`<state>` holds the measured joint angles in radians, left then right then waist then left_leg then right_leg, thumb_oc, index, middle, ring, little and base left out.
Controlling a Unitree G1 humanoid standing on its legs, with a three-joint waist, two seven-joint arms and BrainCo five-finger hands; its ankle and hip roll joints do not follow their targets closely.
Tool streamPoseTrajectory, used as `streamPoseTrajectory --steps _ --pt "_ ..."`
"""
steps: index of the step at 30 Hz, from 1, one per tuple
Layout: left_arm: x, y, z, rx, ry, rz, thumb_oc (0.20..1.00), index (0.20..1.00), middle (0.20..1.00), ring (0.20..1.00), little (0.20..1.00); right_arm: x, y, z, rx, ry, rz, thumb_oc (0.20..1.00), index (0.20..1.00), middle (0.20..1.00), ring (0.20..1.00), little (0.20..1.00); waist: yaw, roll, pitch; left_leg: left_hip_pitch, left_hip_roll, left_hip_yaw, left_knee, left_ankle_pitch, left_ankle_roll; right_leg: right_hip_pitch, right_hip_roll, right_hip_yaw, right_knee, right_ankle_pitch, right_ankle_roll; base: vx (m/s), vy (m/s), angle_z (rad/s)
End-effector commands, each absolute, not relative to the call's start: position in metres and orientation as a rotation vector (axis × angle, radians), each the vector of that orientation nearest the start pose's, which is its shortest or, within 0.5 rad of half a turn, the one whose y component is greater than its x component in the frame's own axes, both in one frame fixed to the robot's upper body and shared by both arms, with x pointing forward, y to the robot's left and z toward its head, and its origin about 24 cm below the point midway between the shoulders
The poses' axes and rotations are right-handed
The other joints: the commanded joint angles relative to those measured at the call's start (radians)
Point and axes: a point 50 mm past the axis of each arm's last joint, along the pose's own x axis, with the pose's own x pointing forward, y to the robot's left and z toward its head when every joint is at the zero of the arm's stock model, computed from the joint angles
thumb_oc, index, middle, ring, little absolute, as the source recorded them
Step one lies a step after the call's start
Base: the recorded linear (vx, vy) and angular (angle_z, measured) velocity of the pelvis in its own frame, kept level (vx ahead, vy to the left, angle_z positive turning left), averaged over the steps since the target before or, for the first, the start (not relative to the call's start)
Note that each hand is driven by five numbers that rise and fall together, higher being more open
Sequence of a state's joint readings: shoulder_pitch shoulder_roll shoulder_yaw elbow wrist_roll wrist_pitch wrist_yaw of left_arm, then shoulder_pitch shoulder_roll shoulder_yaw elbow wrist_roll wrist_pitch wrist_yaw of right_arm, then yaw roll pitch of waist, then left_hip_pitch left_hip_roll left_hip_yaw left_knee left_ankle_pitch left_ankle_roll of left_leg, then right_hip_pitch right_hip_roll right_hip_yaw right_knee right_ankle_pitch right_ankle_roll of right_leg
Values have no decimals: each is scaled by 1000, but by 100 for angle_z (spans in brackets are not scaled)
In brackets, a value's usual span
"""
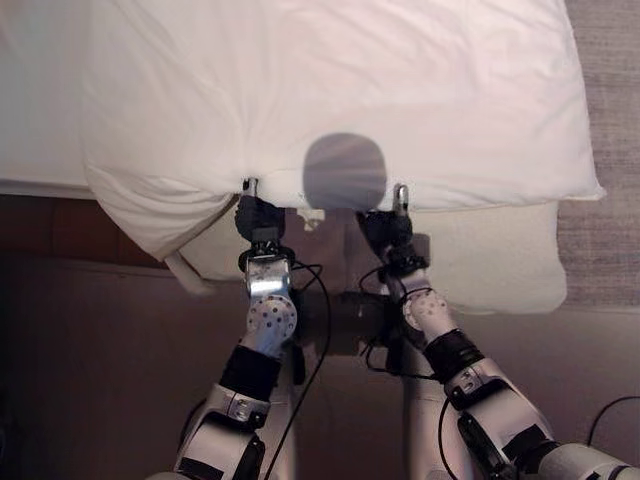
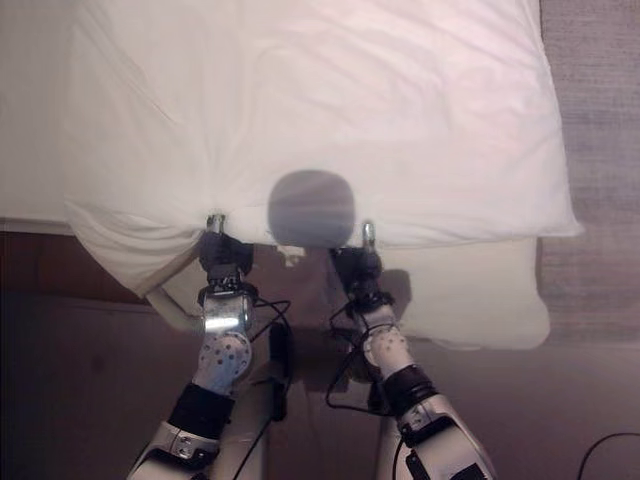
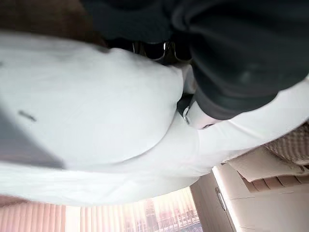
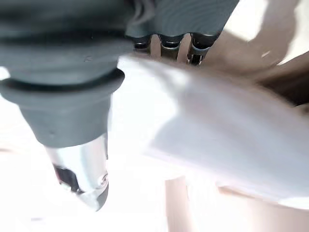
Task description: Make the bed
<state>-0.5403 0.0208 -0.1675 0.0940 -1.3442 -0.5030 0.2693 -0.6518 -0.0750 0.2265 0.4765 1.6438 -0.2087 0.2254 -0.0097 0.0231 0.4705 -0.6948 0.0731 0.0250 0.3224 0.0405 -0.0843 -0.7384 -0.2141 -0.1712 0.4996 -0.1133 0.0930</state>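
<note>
A big white cover (image 1: 340,80) lies across the bed in front of me, with its near edge over the bed's side. My left hand (image 1: 258,218) grips that edge left of the middle, thumb on top and fingers underneath. A little to the right, my right hand (image 1: 390,232) is open around the same edge. In the left wrist view the thumb (image 3: 194,116) presses into the white cloth (image 3: 96,106). In the right wrist view the cover's edge (image 4: 203,111) runs between the thumb (image 4: 82,169) and the fingers (image 4: 169,43).
The white mattress (image 1: 490,260) lies under the cover and sticks out at the near right. White bedding (image 1: 30,90) extends to the left. Grey carpet (image 1: 612,120) lies to the right, and the dark wooden bed side (image 1: 60,230) and floor are near me.
</note>
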Motion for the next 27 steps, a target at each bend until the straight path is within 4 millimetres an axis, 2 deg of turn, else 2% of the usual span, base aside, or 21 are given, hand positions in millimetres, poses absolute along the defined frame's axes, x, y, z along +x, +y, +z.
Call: streamPoseTrajectory --steps 1,3,5,10,11,14,19,27 --pt "302 150 204 -1371 -689 36 200 200 200 200 200 352 -105 154 1520 -367 393 1000 1000 1000 1000 1000 20 38 -69 -39 -64 22 31 -57 68 -6 56 22 -104 95 10 3 10 5" --pt "299 164 203 -1354 -717 113 200 200 200 200 200 349 -122 161 1523 -453 367 1000 1000 1000 1000 1000 18 40 -72 -43 -65 20 34 -59 70 -10 55 22 -100 93 11 0 0 0" --pt "298 167 202 -1347 -720 136 200 200 200 200 200 347 -127 163 1529 -482 355 1000 1000 1000 1000 1000 16 41 -77 -47 -65 20 31 -53 73 -16 55 22 -102 98 12 0 0 0" --pt "295 186 197 -1311 -748 243 200 200 200 200 200 348 -157 159 1498 -533 244 1000 1000 1000 1000 1000 15 47 -81 -48 -61 22 27 -54 73 -24 53 27 -100 98 14 0 0 0" --pt "294 198 193 -1298 -758 311 200 200 200 200 200 348 -170 157 1484 -551 191 1000 1000 1000 1000 1000 15 48 -82 -46 -58 24 30 -61 73 -22 53 28 -96 90 15 0 0 0" --pt "293 209 189 -1287 -763 377 200 200 200 200 200 348 -181 158 1472 -568 152 1000 1000 1000 1000 1000 13 48 -84 -51 -57 26 32 -57 73 -28 53 30 -96 94 13 0 0 0" --pt "288 247 175 -1219 -758 606 200 200 200 200 200 346 -213 157 1403 -594 44 1000 1000 1000 1000 1000 12 51 -95 -50 -52 33 36 -66 70 -30 53 35 -89 85 18 0 0 0" --pt "284 278 165 -1161 -756 776 200 200 200 200 200 345 -234 160 1337 -616 -7 1000 1000 1000 1000 1000 4 49 -106 -60 -48 41 41 -60 67 -39 54 41 -89 93 16 0 0 0"
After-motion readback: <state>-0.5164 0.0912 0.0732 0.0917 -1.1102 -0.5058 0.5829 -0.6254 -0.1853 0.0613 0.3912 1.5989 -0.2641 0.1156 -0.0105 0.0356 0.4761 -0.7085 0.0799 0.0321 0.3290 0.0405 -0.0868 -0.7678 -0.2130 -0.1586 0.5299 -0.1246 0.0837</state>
